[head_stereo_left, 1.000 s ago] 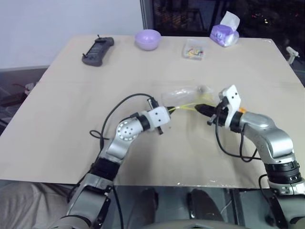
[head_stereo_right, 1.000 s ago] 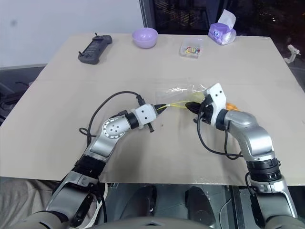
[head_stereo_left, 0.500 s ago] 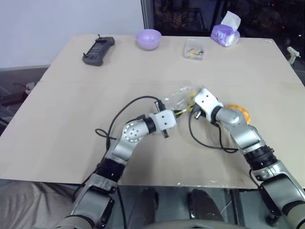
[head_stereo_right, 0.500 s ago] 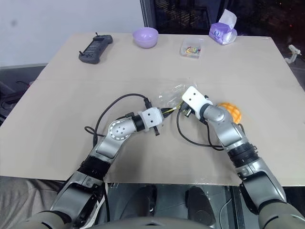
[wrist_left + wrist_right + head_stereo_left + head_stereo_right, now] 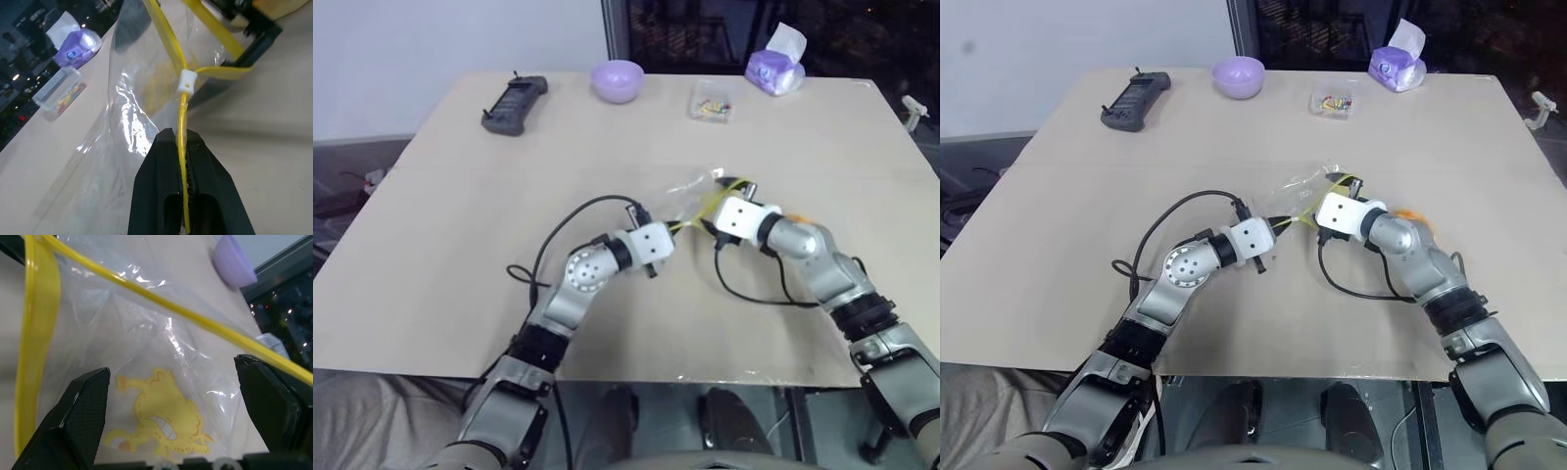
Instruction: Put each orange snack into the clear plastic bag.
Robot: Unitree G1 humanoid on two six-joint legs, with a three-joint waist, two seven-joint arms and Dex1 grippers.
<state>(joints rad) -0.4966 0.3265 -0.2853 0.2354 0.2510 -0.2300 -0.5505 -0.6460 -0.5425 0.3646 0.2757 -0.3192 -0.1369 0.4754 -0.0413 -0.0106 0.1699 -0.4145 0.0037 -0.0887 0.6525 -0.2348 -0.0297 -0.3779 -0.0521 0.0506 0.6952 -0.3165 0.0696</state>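
Change: right gripper [image 5: 171,426] let go of the bag rim since a second ago; jaws now spread wide at the bag's mouth.
Clear plastic bag [image 5: 697,192]: table centre, between both grippers.
Left gripper [image 5: 180,147]: pinching the yellow strip.
Orange snack [image 5: 1414,214]: at 3 o'clock, behind the right arm.
Lilac bowl [image 5: 617,80]: at 12 o'clock.

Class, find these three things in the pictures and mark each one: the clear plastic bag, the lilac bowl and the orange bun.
clear plastic bag [image 5: 161,357]: right wrist view, on its see-through film above the yellow print.
lilac bowl [image 5: 617,80]: left eye view, on its outer wall.
orange bun [image 5: 1416,217]: right eye view, on the part that shows past the right arm.
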